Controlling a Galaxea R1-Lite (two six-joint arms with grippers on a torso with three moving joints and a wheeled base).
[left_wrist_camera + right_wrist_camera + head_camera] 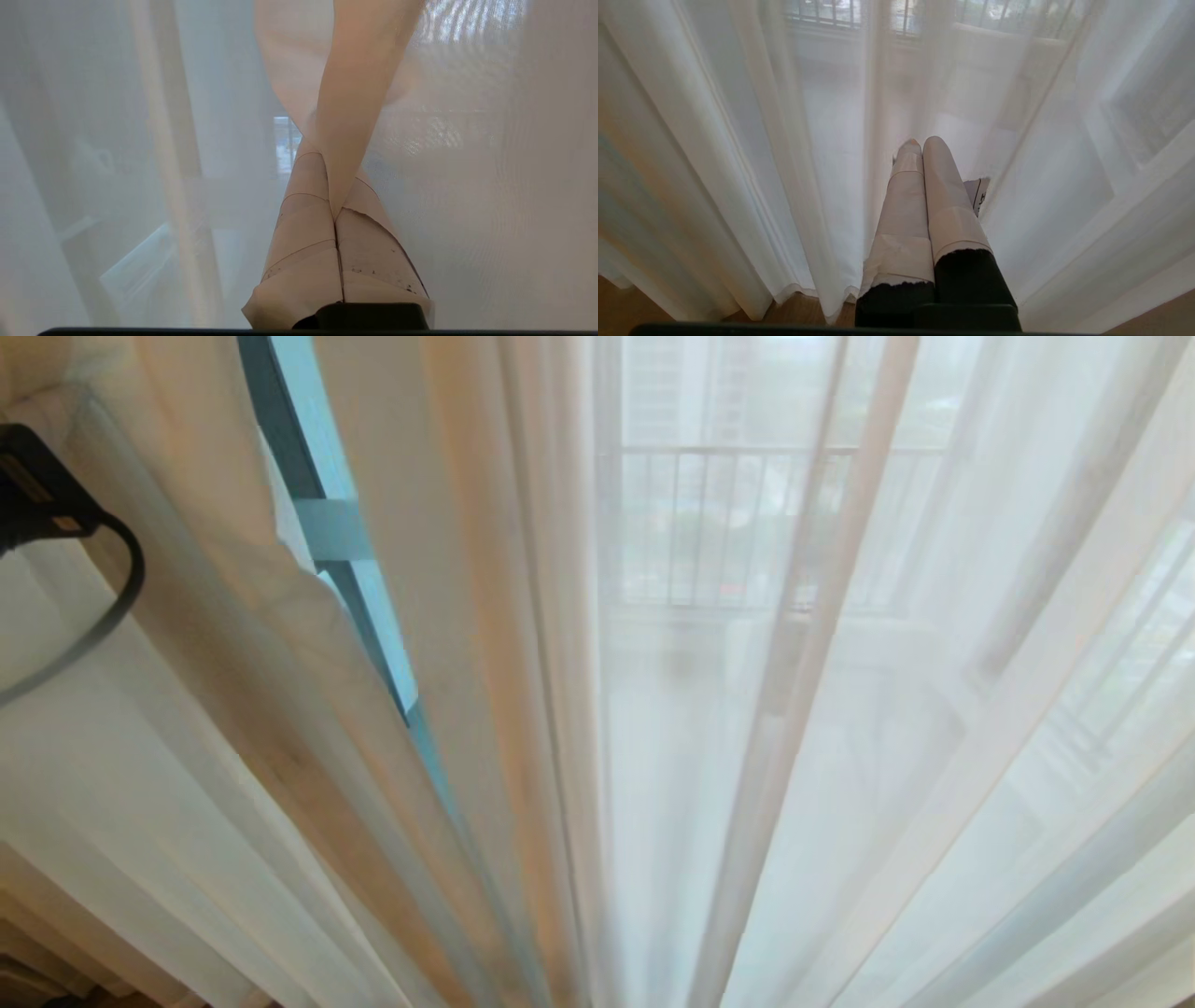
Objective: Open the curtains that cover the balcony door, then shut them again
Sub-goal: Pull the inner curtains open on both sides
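Both fingers (303, 252) of left end effector (334, 212) pinch curtains (355, 116).

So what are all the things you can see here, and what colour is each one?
curtains: sheer white see-through cloth in long folds, filling nearly every view; hem reaches the floor in the right wrist view.
drape: one, thicker beige cloth, left side of the head view.
door frame: one strip, looks blue-grey, showing in a gap between the folds, upper left of the head view.
balcony railing: one, pale bars, seen through the curtains.
floor: brown, under the curtain hem.
cable: one, dark, looping at the left edge of the head view.
left gripper: taped beige fingers, shut on a fold of the curtains.
right gripper: taped pale fingers, shut, empty, against the curtains.
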